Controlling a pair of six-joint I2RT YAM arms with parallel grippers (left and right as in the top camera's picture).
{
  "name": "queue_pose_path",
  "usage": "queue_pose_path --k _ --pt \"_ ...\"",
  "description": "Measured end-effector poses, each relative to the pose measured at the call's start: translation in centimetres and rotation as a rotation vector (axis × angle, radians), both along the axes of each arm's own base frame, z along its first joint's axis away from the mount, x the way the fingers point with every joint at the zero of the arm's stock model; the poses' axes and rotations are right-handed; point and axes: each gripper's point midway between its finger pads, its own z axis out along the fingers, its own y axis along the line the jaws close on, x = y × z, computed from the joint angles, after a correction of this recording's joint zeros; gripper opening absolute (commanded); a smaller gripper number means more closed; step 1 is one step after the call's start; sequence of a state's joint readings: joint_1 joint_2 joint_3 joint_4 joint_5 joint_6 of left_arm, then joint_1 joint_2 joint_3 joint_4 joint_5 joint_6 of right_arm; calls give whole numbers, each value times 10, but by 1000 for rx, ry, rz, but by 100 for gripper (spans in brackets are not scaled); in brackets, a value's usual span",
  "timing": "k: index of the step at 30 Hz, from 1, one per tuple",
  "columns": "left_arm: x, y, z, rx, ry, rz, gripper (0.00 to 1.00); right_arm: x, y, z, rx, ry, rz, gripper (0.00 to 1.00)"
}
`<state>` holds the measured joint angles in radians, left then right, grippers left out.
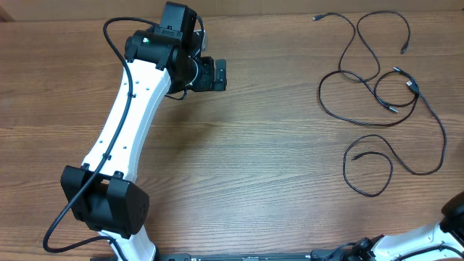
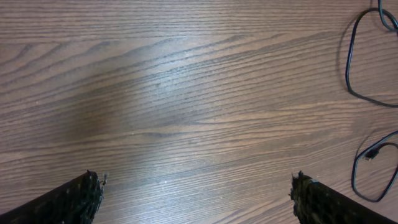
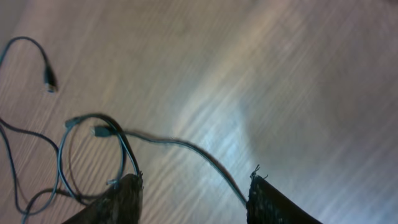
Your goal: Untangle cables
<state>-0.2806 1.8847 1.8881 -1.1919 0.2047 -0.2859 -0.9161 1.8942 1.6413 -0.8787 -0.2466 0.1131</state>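
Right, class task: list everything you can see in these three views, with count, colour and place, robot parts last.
table: one, brown wood grain, beneath everything.
cables: several, exact count unclear, black, spread loosely over the right half, some crossing.
left arm: one, white with black joints, stretched over the left half; jaws wide open above bare wood.
right arm: one, white and black, barely showing at the bottom right corner; jaws apart above a cable.
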Motion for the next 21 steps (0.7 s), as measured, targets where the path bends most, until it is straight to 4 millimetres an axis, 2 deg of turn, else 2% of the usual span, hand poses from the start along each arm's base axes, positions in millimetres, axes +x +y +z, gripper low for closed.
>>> queue_pose_path --k 2,5,7,10,13,16,21 --pt "1 0 1 -1 -6 0 100 13 3 0 -38 -10 51 60" --pt "3 -1 1 -3 -12 0 100 35 13 -9 -84 -1 163 68" --pt "3 -1 1 -4 -15 0 100 49 22 -24 -102 22 252 72" --pt "4 -1 2 -5 -16 0 99 61 38 -58 -113 90 399 78" --pt "4 -1 2 -5 -17 0 100 65 48 -88 -115 151 497 76" --pt "4 -1 2 -5 -18 0 100 63 48 -110 -115 193 539 69" --pt "6 -2 2 -7 -26 0 100 57 43 -126 -120 236 569 70"
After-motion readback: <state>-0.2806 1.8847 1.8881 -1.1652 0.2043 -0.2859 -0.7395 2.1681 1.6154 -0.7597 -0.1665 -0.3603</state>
